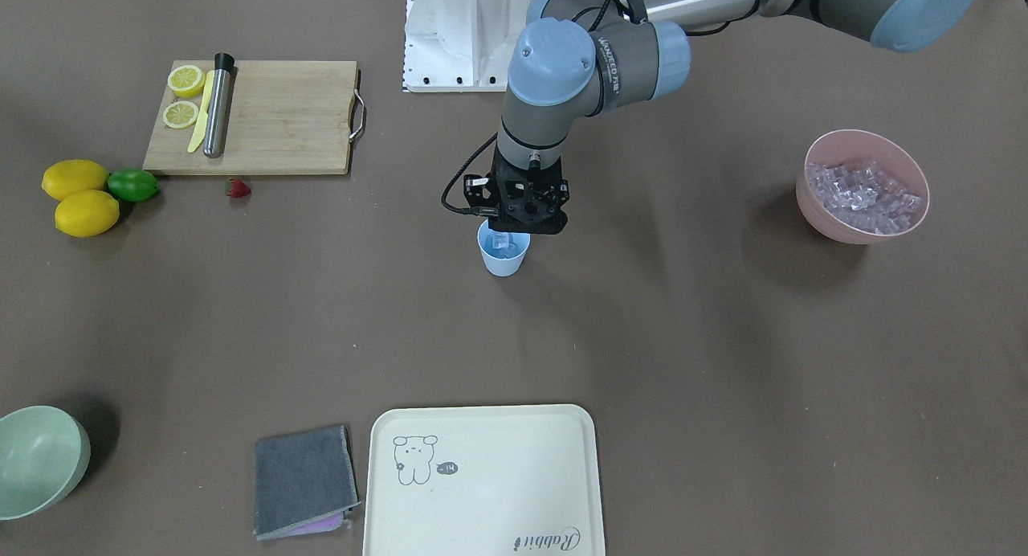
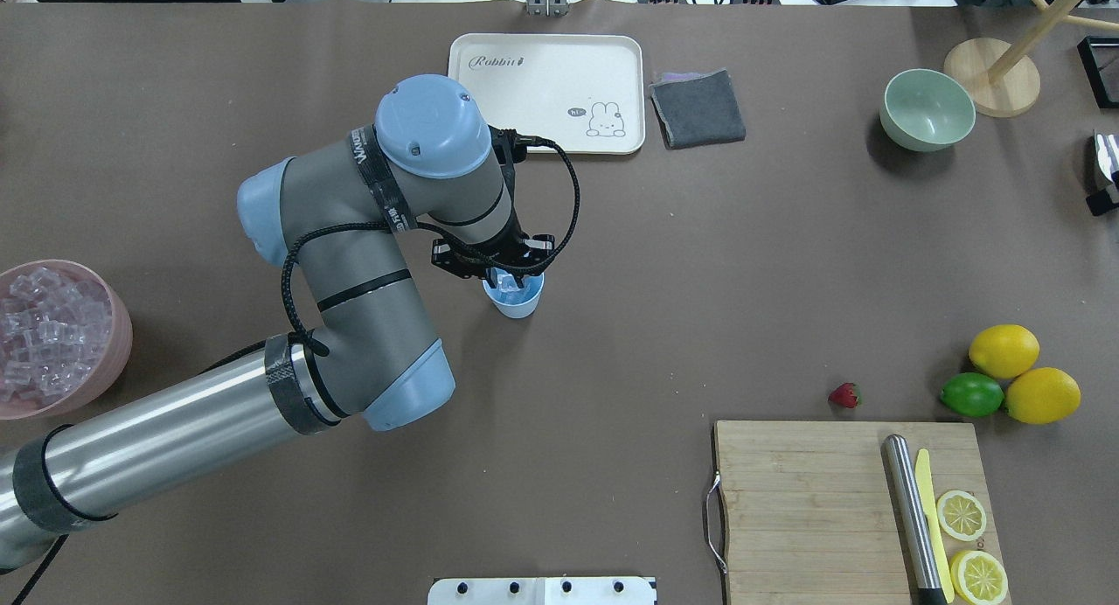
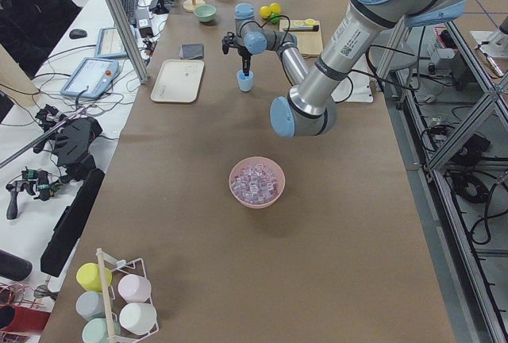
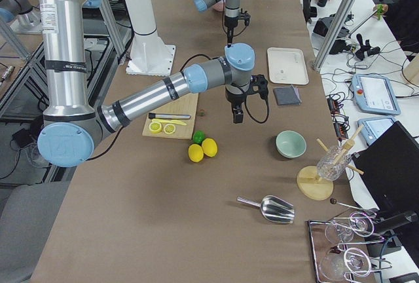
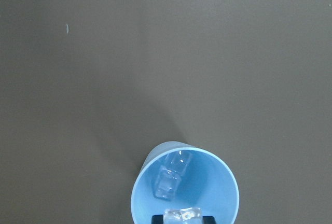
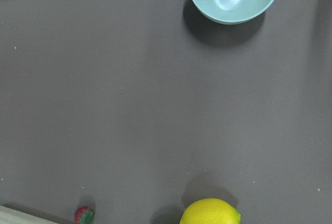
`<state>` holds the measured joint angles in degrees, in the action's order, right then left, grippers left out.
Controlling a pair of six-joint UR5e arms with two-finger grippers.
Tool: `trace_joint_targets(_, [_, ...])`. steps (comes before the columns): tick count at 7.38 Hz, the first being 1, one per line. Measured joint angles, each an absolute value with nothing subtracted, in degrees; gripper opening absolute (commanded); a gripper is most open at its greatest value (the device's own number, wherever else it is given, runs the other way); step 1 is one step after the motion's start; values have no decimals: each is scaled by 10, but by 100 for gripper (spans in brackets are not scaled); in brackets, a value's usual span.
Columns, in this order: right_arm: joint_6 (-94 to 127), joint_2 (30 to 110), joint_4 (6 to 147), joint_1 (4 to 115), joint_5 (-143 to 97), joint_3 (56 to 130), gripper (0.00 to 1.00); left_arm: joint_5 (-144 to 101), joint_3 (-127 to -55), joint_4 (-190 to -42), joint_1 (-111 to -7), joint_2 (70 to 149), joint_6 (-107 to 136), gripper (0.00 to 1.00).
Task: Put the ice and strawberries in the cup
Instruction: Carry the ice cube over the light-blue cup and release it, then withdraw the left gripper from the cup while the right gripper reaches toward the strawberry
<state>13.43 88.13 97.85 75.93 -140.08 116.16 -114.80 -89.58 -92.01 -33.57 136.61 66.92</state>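
The pale blue cup (image 1: pixel 503 259) stands mid-table and also shows in the overhead view (image 2: pixel 517 303). My left gripper (image 1: pixel 520 228) hangs straight over its mouth. In the left wrist view the gripper (image 5: pixel 181 219) is opening around a clear ice cube (image 5: pixel 181 214) just inside the rim, and another ice cube (image 5: pixel 167 182) lies in the cup (image 5: pixel 220 193). The pink bowl (image 1: pixel 813 210) of ice (image 2: pixel 44 330) stands on the left arm's side. The strawberry (image 2: pixel 844 395) lies on the table by the cutting board. My right gripper (image 4: pixel 237 118) hovers above the table near the strawberry (image 6: pixel 84 215); I cannot tell if it is open.
A wooden cutting board (image 2: pixel 804 500) holds a metal muddler (image 2: pixel 909 518), a yellow knife and two lemon halves (image 2: pixel 962 515). Two lemons (image 2: pixel 1004 351) and a lime (image 2: pixel 971 394) lie beside it. A mint green bowl (image 2: pixel 927 108), grey cloth (image 2: pixel 699 108) and cream tray (image 2: pixel 546 89) stand at the far edge.
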Motion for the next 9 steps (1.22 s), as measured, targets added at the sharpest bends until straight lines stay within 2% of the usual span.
trace_joint_targets(2, [205,855,966,719,-1398,1165,99,-1150,-926,-915,-352,1357,664,97])
trace_joint_targets(5, [415,844,860,599,-1324,1163,98,-1169,-1026,-913,-428,1244,553,97])
trace_joint_targets(9, [529,846,831,450,-1224,1146,97,-1219,-1042,-915,-512,1183,466,98])
